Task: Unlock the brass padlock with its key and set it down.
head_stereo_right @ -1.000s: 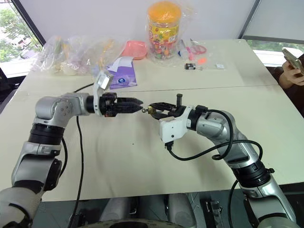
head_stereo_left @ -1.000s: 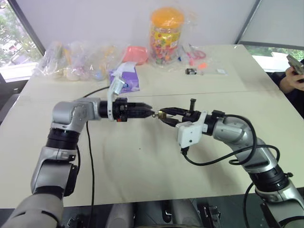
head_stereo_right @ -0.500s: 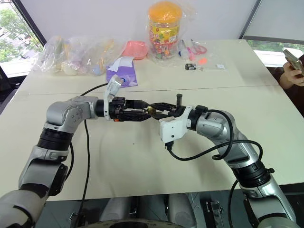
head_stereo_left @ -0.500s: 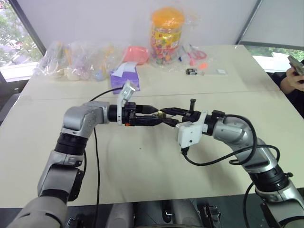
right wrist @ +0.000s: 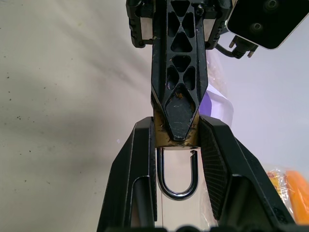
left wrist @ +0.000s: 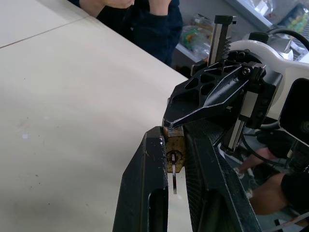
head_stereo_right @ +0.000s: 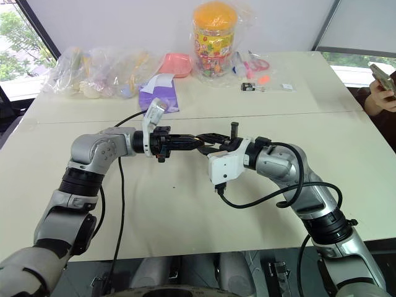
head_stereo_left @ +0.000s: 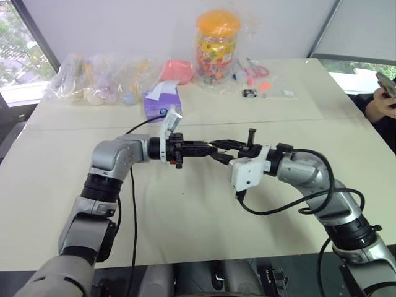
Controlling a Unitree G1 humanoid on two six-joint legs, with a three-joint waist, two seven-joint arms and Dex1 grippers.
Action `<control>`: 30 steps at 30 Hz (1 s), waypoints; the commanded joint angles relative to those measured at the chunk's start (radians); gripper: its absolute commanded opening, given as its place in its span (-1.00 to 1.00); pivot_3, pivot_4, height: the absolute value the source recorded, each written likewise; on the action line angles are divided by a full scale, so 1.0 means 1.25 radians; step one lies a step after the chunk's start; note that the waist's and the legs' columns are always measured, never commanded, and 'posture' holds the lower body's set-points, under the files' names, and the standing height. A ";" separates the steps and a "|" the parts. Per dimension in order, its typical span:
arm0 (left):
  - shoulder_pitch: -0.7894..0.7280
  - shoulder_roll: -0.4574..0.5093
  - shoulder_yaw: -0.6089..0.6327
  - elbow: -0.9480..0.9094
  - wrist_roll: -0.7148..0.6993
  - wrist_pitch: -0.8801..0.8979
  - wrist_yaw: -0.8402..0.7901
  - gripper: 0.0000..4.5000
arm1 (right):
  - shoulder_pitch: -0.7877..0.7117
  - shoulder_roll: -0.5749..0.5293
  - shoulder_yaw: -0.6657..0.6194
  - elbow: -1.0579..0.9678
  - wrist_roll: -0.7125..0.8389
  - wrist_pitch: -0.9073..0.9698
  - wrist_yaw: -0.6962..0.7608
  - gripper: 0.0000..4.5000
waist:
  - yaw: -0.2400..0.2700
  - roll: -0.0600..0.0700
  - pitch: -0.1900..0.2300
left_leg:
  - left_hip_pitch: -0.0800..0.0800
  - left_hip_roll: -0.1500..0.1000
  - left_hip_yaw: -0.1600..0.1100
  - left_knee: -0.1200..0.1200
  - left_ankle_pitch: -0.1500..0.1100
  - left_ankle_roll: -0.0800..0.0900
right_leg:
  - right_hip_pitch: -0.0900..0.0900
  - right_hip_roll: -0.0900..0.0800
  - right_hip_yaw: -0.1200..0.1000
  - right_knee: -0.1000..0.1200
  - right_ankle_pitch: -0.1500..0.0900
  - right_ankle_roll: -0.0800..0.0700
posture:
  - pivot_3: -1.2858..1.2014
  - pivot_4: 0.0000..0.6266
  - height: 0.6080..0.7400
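Head stereo pair looking down over table point(head_stereo_left: 185, 229), wrist cameras close along their grippers, sharing padlock point(left wrist: 175, 147)

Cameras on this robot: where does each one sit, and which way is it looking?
Left eye view: on the head, facing forward and down over the table; both arms show, left tool meeting right tool.
Right eye view: beside it, same scene.
Left wrist view: on the left wrist, looking along its own fingers at the brass padlock.
Right wrist view: on the right wrist, looking along its fingers at the shackle.
Shared: both wrist views show both tools clamping the brass padlock.
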 commanded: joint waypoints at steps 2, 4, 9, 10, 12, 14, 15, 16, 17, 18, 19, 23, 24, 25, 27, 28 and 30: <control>-0.016 0.007 0.013 -0.020 0.001 -0.005 0.010 -1.00 | -0.003 0.002 -0.008 -0.034 0.019 -0.008 -0.003 -0.23 | 0.000 0.000 0.000 | 0.000 0.000 0.000 0.000 0.000 0.000 | 0.000 0.000 0.000 0.000 0.000 0.000 | 0.03 -0.52 0.96; -0.014 0.011 0.010 -0.023 0.002 -0.007 0.007 -1.00 | -0.005 0.002 -0.010 -0.032 0.025 0.002 0.002 0.15 | 0.000 0.000 0.000 | 0.000 0.000 0.000 0.000 0.000 0.000 | 0.000 0.000 0.000 0.000 0.000 0.000 | 0.03 -0.52 0.96; 0.000 0.035 0.000 -0.032 0.020 -0.033 -0.006 -1.00 | 0.003 -0.015 -0.027 -0.022 0.059 0.053 0.034 0.99 | 0.000 0.000 0.000 | 0.000 0.000 0.000 0.000 0.000 0.000 | 0.000 0.000 0.000 0.000 0.000 0.000 | 0.03 -0.52 0.96; 0.005 0.042 -0.005 -0.036 0.027 -0.043 -0.011 -1.00 | 0.007 -0.014 -0.035 -0.026 0.076 0.081 0.040 0.99 | 0.000 0.000 0.000 | 0.000 0.000 0.000 0.000 0.000 0.000 | 0.000 0.000 0.000 0.000 0.000 0.000 | 0.03 -0.52 0.96; 0.018 0.055 -0.014 -0.043 0.044 -0.070 -0.021 -1.00 | 0.013 -0.013 -0.056 -0.034 0.125 0.154 0.059 0.99 | 0.001 0.000 0.000 | 0.000 0.000 0.000 0.000 0.000 0.000 | 0.000 0.000 0.000 0.000 0.000 0.000 | 0.03 -0.52 0.96; 0.032 0.061 -0.015 -0.045 0.055 -0.092 -0.021 -1.00 | 0.017 -0.001 -0.096 -0.054 0.206 0.265 0.072 0.99 | 0.001 0.000 0.000 | 0.000 0.000 0.000 0.000 0.000 0.000 | 0.000 0.000 0.000 0.000 0.000 0.000 | 0.03 -0.52 0.96; 0.036 0.062 -0.017 -0.045 0.061 -0.103 -0.018 -1.00 | 0.017 0.005 -0.111 -0.063 0.239 0.311 0.074 0.99 | 0.001 0.000 0.000 | 0.000 0.000 0.000 0.000 0.000 0.000 | 0.000 0.000 0.000 0.000 0.000 0.000 | 0.03 -0.52 0.96; 0.040 0.062 -0.019 -0.048 0.065 -0.110 -0.017 -1.00 | 0.010 0.018 -0.135 -0.071 0.291 0.376 0.073 0.99 | 0.001 0.000 0.000 | 0.000 0.000 0.000 0.000 0.000 0.000 | 0.000 0.000 0.000 0.000 0.000 0.000 | 0.03 -0.52 0.96; 0.041 0.061 -0.019 -0.050 0.067 -0.115 -0.016 -1.00 | 0.002 0.029 -0.153 -0.078 0.335 0.432 0.071 0.88 | 0.002 0.000 0.000 | 0.000 0.000 0.000 0.000 0.000 0.000 | 0.000 0.000 0.000 0.000 0.000 0.000 | 0.03 -0.52 0.96; 0.044 0.060 -0.018 -0.053 0.067 -0.119 -0.013 -1.00 | -0.006 0.038 -0.174 -0.086 0.379 0.490 0.068 0.75 | 0.002 0.000 0.000 | 0.000 0.000 0.000 0.000 0.000 0.000 | 0.000 0.000 0.000 0.000 0.000 0.000 | 0.03 -0.52 0.96; 0.045 0.058 -0.017 -0.055 0.068 -0.123 -0.012 -1.00 | -0.015 0.043 -0.189 -0.092 0.417 0.536 0.070 0.61 | 0.002 0.000 0.000 | 0.000 0.000 0.000 0.000 0.000 0.000 | 0.000 0.000 0.000 0.000 0.000 0.000 | 0.03 -0.52 0.96; 0.048 0.050 -0.015 -0.053 0.075 -0.146 -0.006 -1.00 | -0.047 0.030 -0.222 -0.101 0.551 0.698 0.096 -0.23 | 0.002 0.000 0.000 | 0.000 0.000 0.000 0.000 0.000 0.000 | 0.000 0.000 0.000 0.000 0.000 0.000 | 0.03 -0.52 0.96; 0.049 0.050 -0.017 -0.054 0.077 -0.150 -0.008 -1.00 | -0.053 0.025 -0.225 -0.102 0.575 0.731 0.097 -0.46 | 0.002 0.000 0.000 | 0.000 0.000 0.000 0.000 0.000 0.000 | 0.000 0.000 0.000 0.000 0.000 0.000 | 0.03 -0.52 0.96; 0.049 0.050 -0.017 -0.054 0.077 -0.152 -0.008 -1.00 | -0.058 0.022 -0.229 -0.105 0.593 0.753 0.095 -0.71 | 0.001 0.000 0.000 | 0.000 0.000 0.000 0.000 0.000 0.000 | 0.000 0.000 0.000 0.000 0.000 0.000 | 0.03 -0.52 0.96; 0.051 0.049 -0.019 -0.053 0.078 -0.158 -0.009 -1.00 | -0.074 0.024 -0.242 -0.108 0.640 0.816 0.080 -0.96 | 0.001 0.000 0.000 | 0.000 0.000 0.000 0.000 0.000 0.000 | 0.000 0.000 0.001 0.000 0.000 0.000 | 0.03 -0.52 0.96; 0.052 0.048 -0.020 -0.055 0.078 -0.159 -0.010 -1.00 | -0.082 0.025 -0.248 -0.113 0.665 0.852 0.071 -0.96 | 0.001 0.000 0.000 | 0.000 0.000 0.000 0.000 0.000 0.000 | 0.000 0.000 0.001 0.000 0.000 0.000 | 0.03 -0.52 0.96; 0.051 0.049 -0.022 -0.057 0.077 -0.161 -0.015 -1.00 | -0.095 0.027 -0.251 -0.123 0.699 0.897 0.055 -0.96 | 0.000 0.000 0.000 | 0.000 0.000 0.000 0.000 0.000 0.000 | 0.000 0.000 0.001 0.000 0.000 0.000 | 0.03 -0.52 0.96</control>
